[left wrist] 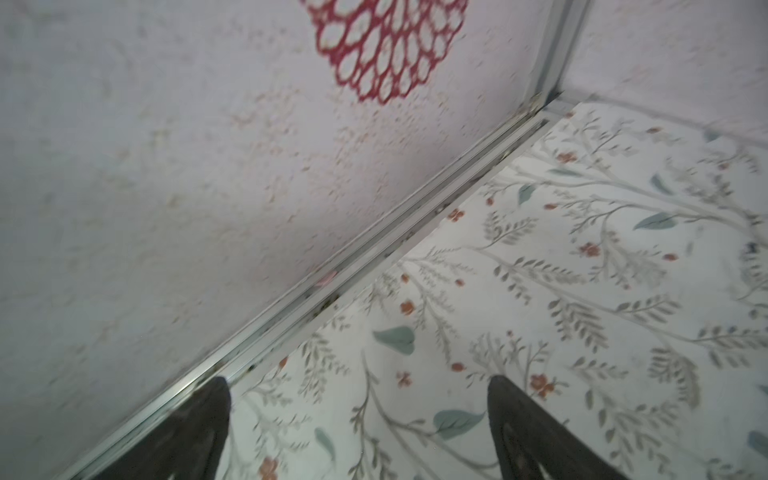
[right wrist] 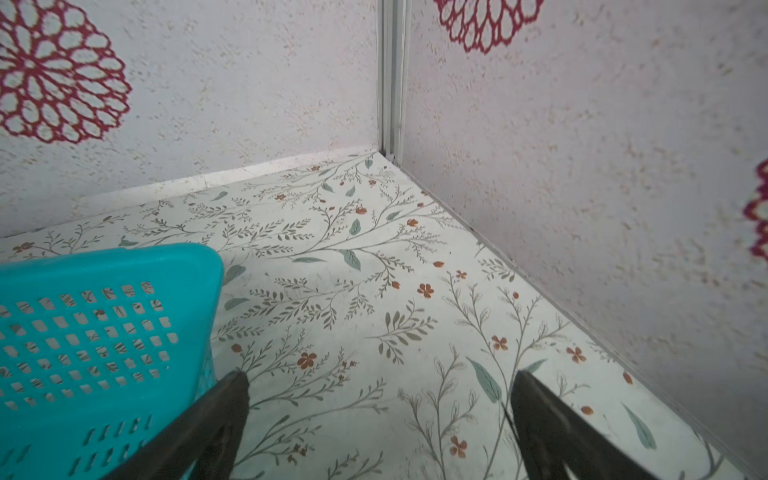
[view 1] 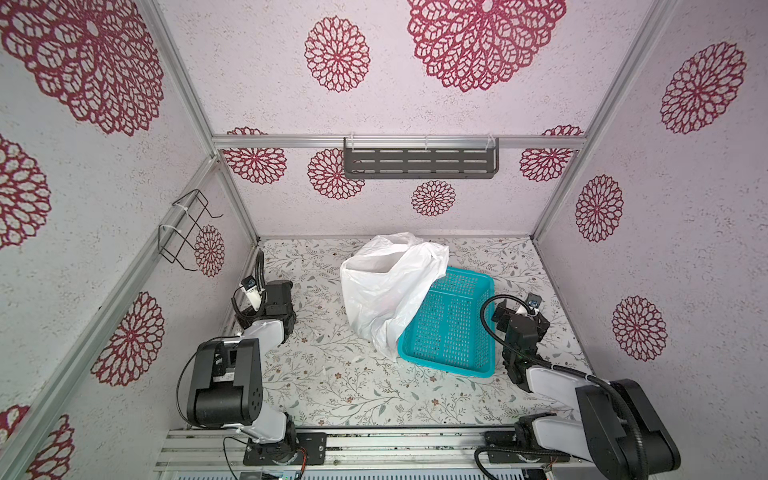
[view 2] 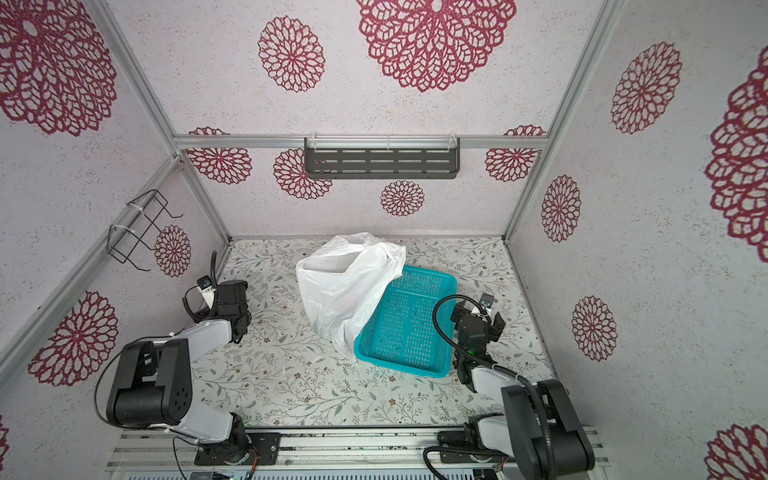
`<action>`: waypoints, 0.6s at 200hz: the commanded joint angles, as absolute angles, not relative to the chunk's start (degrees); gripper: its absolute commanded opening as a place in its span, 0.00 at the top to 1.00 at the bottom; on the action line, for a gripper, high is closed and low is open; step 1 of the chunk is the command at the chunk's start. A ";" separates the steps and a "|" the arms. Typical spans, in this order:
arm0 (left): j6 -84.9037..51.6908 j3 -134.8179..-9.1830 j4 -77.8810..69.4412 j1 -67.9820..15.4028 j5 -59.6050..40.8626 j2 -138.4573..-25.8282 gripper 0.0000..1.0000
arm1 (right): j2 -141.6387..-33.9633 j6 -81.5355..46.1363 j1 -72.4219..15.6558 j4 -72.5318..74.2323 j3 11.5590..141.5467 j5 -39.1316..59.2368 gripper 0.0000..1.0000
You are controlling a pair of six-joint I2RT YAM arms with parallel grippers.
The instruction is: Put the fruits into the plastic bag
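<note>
The white plastic bag (view 1: 386, 291) (view 2: 345, 286) stands crumpled at the back middle of the floral table in both top views, its mouth facing up and its right side draped over a teal perforated basket (view 1: 453, 328) (view 2: 409, 324) (right wrist: 95, 324). No fruits show in any view; the basket's floor looks bare and the bag's inside is hidden. My left gripper (view 1: 279, 293) (left wrist: 359, 380) is open low by the left wall, well left of the bag. My right gripper (view 1: 519, 311) (right wrist: 380, 376) is open just right of the basket, with only table between its fingers.
The booth's patterned walls close in on three sides. A dark slotted shelf (view 1: 419, 162) hangs on the back wall and a black wire rack (view 1: 187, 228) on the left wall. An aluminium rail (view 1: 374, 444) runs along the front edge, carrying both arm bases.
</note>
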State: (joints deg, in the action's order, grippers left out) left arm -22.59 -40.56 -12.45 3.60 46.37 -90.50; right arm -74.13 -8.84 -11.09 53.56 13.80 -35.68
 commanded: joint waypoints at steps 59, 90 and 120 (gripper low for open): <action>-10.35 -29.96 -39.72 1.96 34.93 -87.94 0.02 | -89.21 0.15 -4.78 77.18 11.39 -21.19 0.01; -9.92 -25.11 -46.73 3.13 27.44 -87.48 0.03 | -88.26 -0.23 -4.92 72.53 13.02 -21.56 0.01; -9.65 -24.16 -49.14 3.60 25.79 -88.41 0.02 | -88.48 0.21 -5.27 73.20 12.73 -21.81 0.01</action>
